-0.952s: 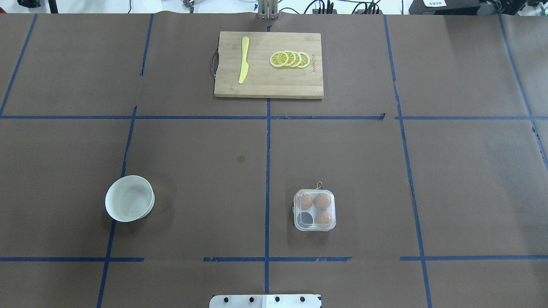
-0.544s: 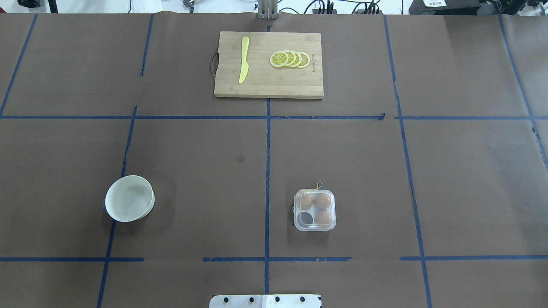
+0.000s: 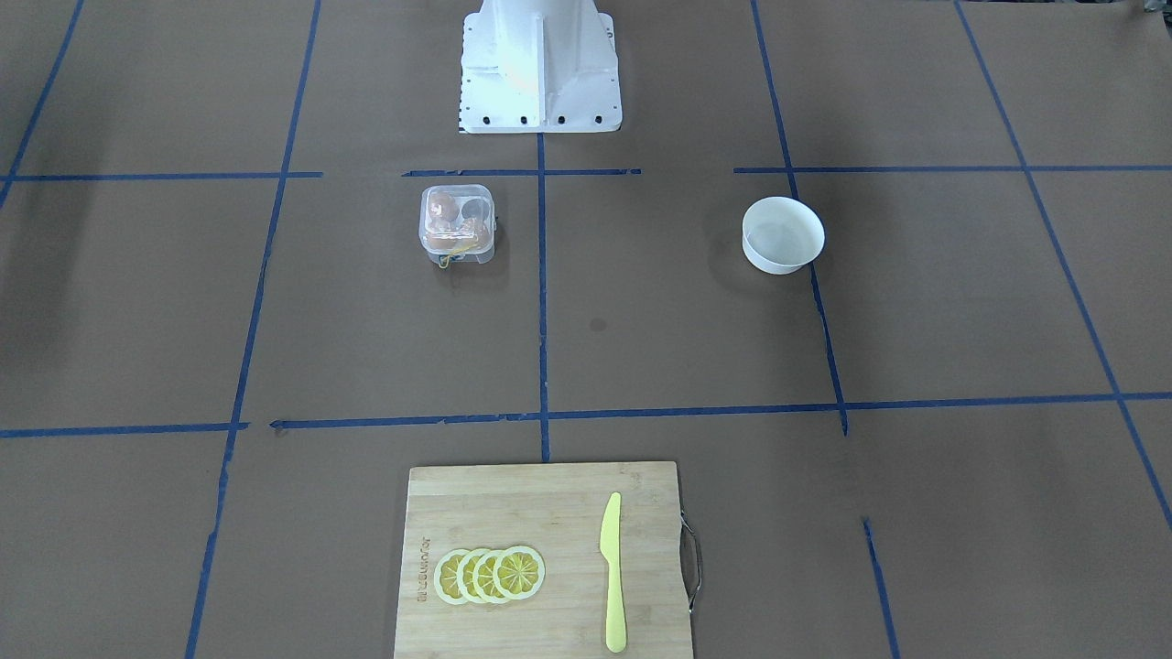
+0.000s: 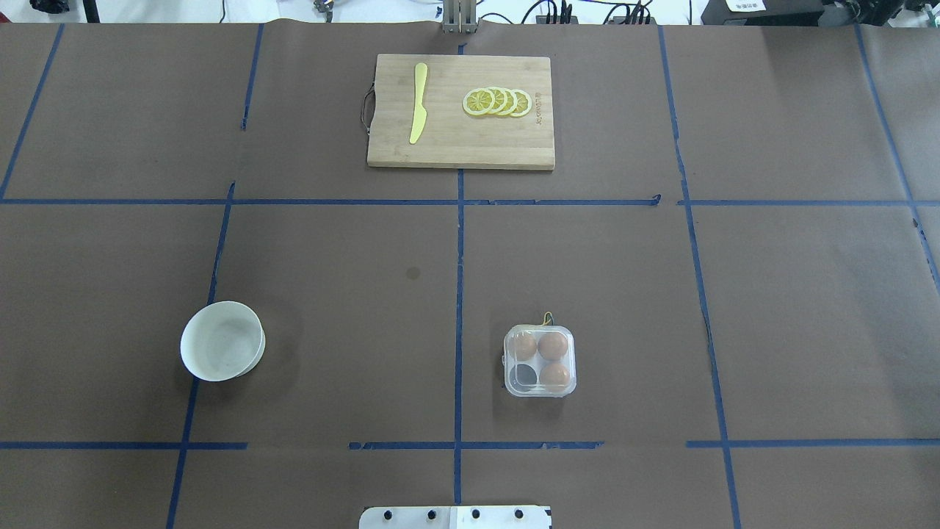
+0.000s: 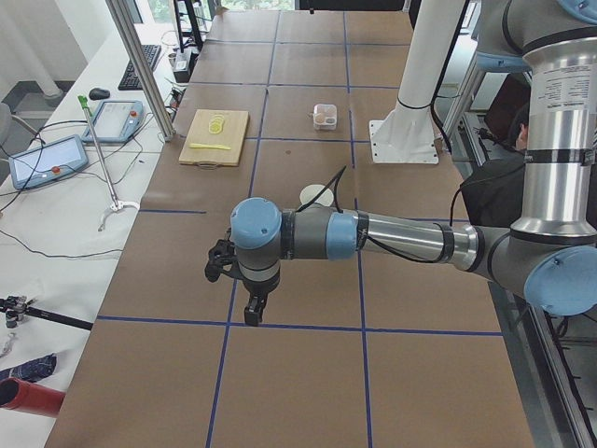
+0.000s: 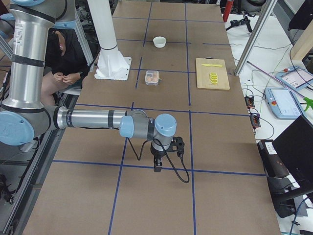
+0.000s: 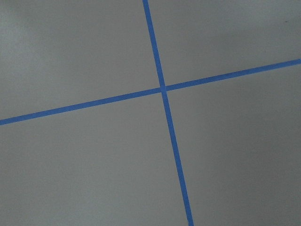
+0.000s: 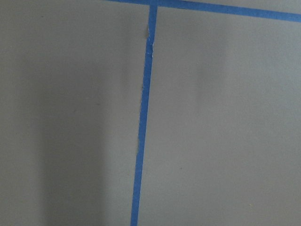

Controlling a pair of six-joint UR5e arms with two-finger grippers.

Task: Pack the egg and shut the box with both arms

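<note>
From the front, the box [image 3: 458, 226] sits on the brown surface [image 3: 641, 302], near the robot's white base [image 3: 540, 69] and well apart from the white bowl [image 3: 783, 235]. From above, three of the box's four cells each hold an egg [image 4: 556, 375], and I see eggs nowhere else, so I think the packing is done. I cannot tell if the clear lid is shut, so closing may be left. In the left side view, the left claw [image 5: 253, 313] hangs over the surface, far from the box. I cannot tell if it is open, and I see nothing in it. In the right side view, the right claw [image 6: 157, 165] is just the same. Both wrist views show only blue tape lines [image 7: 162, 89] on the surface
</note>
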